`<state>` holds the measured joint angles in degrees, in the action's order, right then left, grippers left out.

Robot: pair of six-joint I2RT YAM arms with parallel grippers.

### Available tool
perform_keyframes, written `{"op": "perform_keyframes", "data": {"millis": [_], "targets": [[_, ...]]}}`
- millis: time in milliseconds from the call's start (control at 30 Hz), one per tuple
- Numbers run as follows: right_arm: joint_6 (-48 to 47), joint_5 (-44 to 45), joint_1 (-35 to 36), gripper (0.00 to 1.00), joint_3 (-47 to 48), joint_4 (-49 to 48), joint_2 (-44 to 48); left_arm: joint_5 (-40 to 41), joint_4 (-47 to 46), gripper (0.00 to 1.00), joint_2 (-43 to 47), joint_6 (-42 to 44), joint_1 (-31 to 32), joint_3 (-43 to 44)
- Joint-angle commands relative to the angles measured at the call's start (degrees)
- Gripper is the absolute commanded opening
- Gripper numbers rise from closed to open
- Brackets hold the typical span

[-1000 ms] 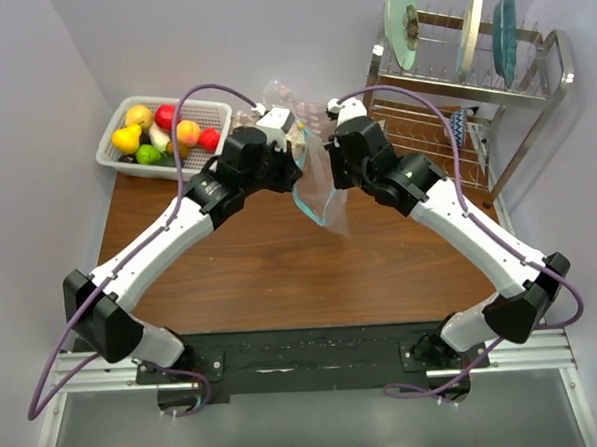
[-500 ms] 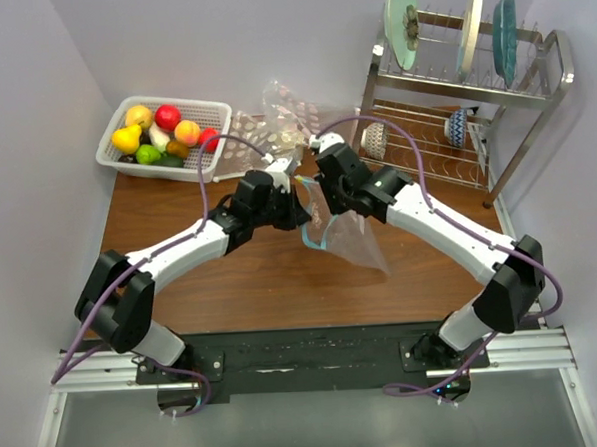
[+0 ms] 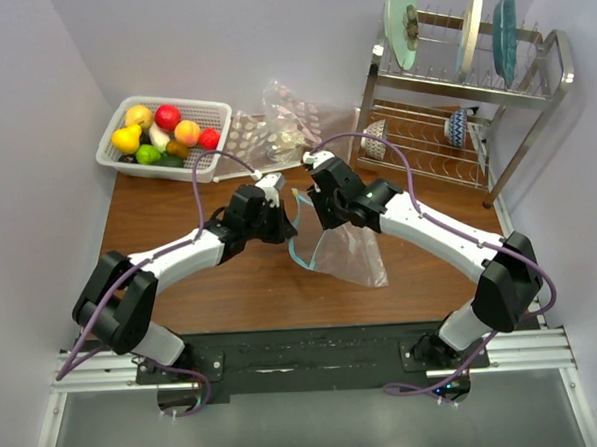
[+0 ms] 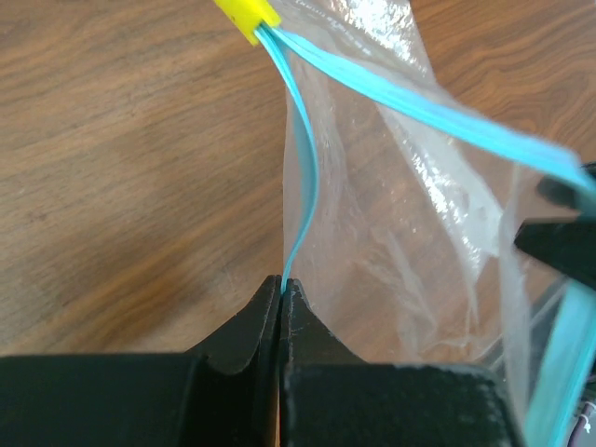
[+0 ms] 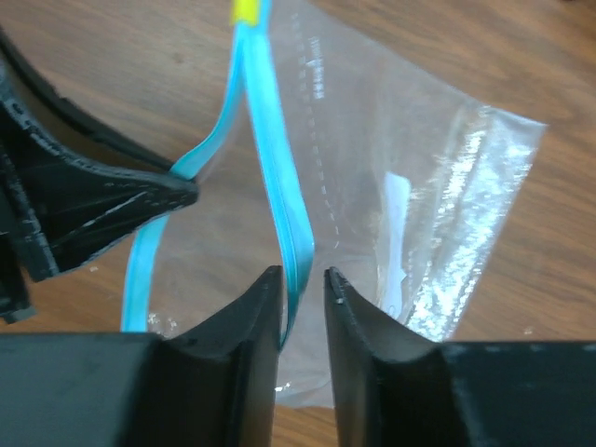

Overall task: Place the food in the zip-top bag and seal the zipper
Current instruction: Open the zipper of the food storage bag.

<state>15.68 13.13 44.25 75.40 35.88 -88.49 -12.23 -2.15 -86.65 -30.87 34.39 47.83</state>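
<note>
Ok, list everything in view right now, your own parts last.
food: about eight, red, yellow, orange, peach, green; in basket.
basket: one, white mesh; back left.
zip-top bag: one, clear, looks empty; centre.
zipper: one, light blue; mouth parted.
slider: one, yellow; zipper's end.
spare bags: heap, clear, brown-dotted; back centre.
dish rack: one, metal; back right.
plates: three, green, cream, teal; upright in rack.
bowls: two, patterned; rack's lower tier.
table: one, brown wood.
left gripper: black; shut on zipper.
right gripper: black; open, zipper's other lip between fingers.
</note>
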Motion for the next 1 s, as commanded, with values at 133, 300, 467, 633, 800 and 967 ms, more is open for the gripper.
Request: {"op": "perform_keyframes", "data": {"millis": [133, 300, 467, 633, 800, 967], "targets": [[1.46, -1.27, 0.31, 0.34, 3.44, 0.68, 0.6, -1.22, -6.11, 0.0, 6.76, -0.86, -0.11, -2.31], [1.28, 0.32, 1.1, 0.08, 5.72, 3.32, -0.63, -0.61, -6.2, 0.0, 9.13, -1.21, 0.24, -3.01], [2.25, -3.45, 1.28, 0.0, 5.9, 2.36, 0.95, 2.55, -6.55, 0.0, 7.47, -1.21, 0.15, -3.27], [2.42, -0.21, 1.19, 0.0, 6.25, 3.14, 1.21, 6.94, -5.85, 0.0, 5.36, -0.68, 0.15, -2.4], [1.02, 5.67, 1.19, 0.0, 7.22, 4.81, 0.69, 8.45, -2.59, 0.0, 2.81, 0.37, 0.15, -1.16], [-0.47, 9.02, 1.19, 0.0, 8.1, 5.43, 0.6, 8.54, -5.05, 0.0, 2.54, 0.11, 0.15, -3.53]]}}
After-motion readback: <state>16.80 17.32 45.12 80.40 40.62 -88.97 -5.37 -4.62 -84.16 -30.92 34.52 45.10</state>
